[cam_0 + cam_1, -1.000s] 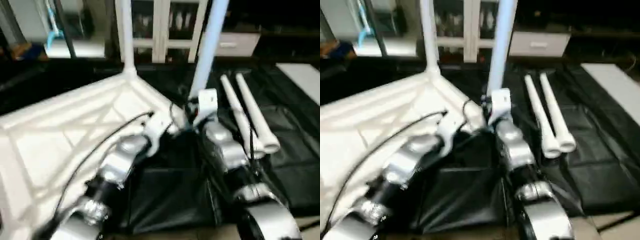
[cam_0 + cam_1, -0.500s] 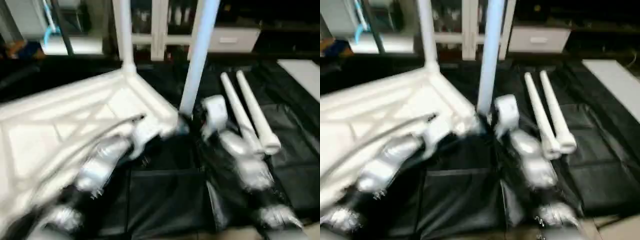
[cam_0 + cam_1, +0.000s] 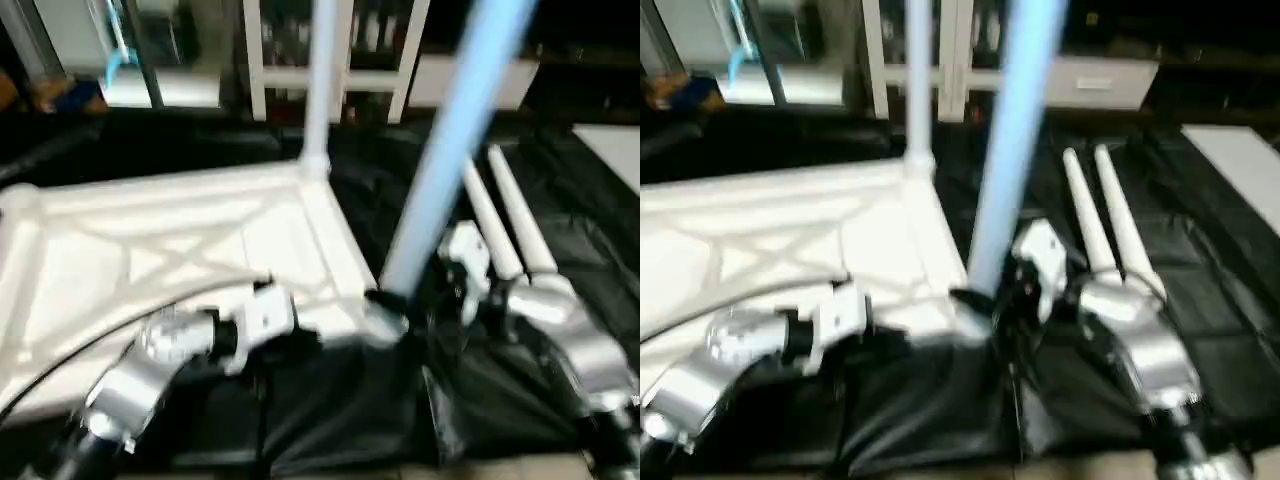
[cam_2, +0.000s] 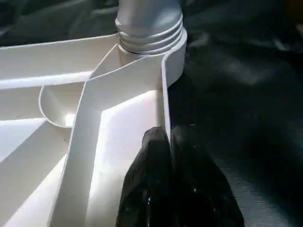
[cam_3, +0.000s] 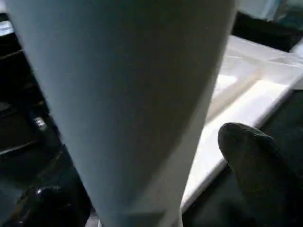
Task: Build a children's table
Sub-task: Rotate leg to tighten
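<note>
On black sheeting (image 3: 340, 420), the socketed leg (image 3: 450, 150) stands slightly tilted

Head views soft, motion-smeared; silver forearms and edges streaked. Light came from above: table top (image 3: 180, 250) glared near-white, ribs washed out. Black cover (image 3: 340, 420) dim, faint sheen on folds. Near leg (image 3: 450, 150) tinted pale blue. Glass-door cabinet (image 3: 940, 50) behind blurred, dull reflections. Left wrist view sharper; bright rim, dark shadow beside socket (image 4: 151, 38). Right wrist view: leg too close, out of focus.
</note>
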